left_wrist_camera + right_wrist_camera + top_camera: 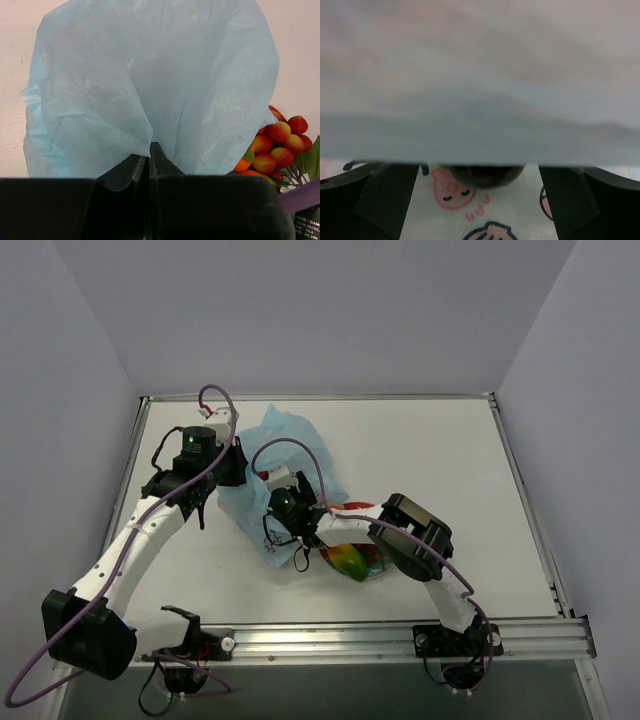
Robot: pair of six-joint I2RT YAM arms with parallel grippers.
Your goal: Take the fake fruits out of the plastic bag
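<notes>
Squarely at 12 o'clock of the right end effector (479, 187), under the film of the plastic bag (150, 75), sits the dark purple ball (485, 176); being round, it has no axis to match. This nearer arm's fingers stand spread wide, holding nothing. The left end effector (149, 152) is pressed together, pinching the bag's film.

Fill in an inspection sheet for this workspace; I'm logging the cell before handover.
Surface: white table, no spills seen.
Job's things: light-blue plastic bag crumpled; mango toward the near edge; red berries beside the bag; dark ball on printed film.
Clutter: nothing seen.
Grippers: left gripper shut on the bag; right gripper open, fingers either side of the ball.
Cables: purple cables loop freely, one above the bag.
Surroundings: plain white walls.
</notes>
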